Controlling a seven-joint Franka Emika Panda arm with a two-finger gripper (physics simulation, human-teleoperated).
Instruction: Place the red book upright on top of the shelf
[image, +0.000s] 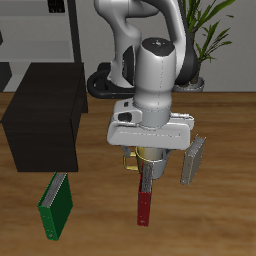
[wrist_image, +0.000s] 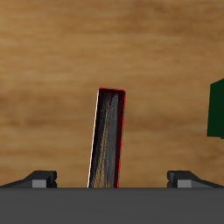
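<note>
End effector (image: 147, 168) sits directly above the red book (image: 145, 203), which stands upright on the desk (image: 225, 215). Wrist view shows fingers (wrist_image: 41, 178) spread wide either side of the red book (wrist_image: 108, 138), no contact; open. Risks: book is turned slightly relative to the gripper, so an off-centre closure could topple it. Shelf (image: 48, 110) is well apart; thin-spine grip may slip in transit. Green book (image: 56, 206) and grey book (image: 192, 160) nearby, collision poss.
</note>
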